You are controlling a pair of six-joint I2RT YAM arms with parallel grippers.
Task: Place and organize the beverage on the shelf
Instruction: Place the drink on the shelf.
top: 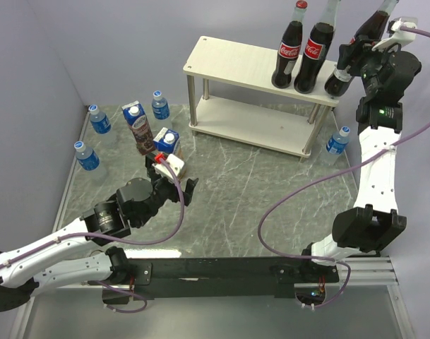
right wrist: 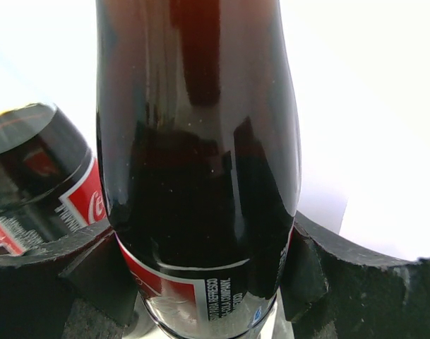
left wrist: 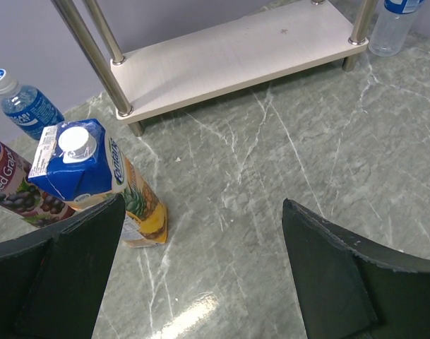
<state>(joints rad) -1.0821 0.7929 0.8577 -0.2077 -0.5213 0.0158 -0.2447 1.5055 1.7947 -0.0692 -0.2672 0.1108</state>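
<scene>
Right pincer: is gripping the lower body of one Coca-Cola bottle, with a finger pressing on each side at the red label.
Held cola bottle: is leaning with its neck tipping up and to the right. Its base is sitting at the right end of the shelf's top board. Whether the base is touching the board, I cannot tell.
Left pincer: is gaping wide and holding nothing, hovering well above the counter just beside the pineapple carton.
Shelf: is standing at the far side of the counter, two pale boards on round metal legs.
Standing cola bottles: two are standing upright side by side on the top board towards its right end, just left of the held one.
Grape carton: is standing upright on the counter, left of the shelf.
Pineapple carton: is standing just beside the grape carton, on the side nearer the arms.
Left water bottles: three are standing on the counter's left part, around the cartons and well apart from one another.
Right water bottle: is standing on the counter beside the shelf's right front leg.
Counter: is showing a grey-green marbled top.
</scene>
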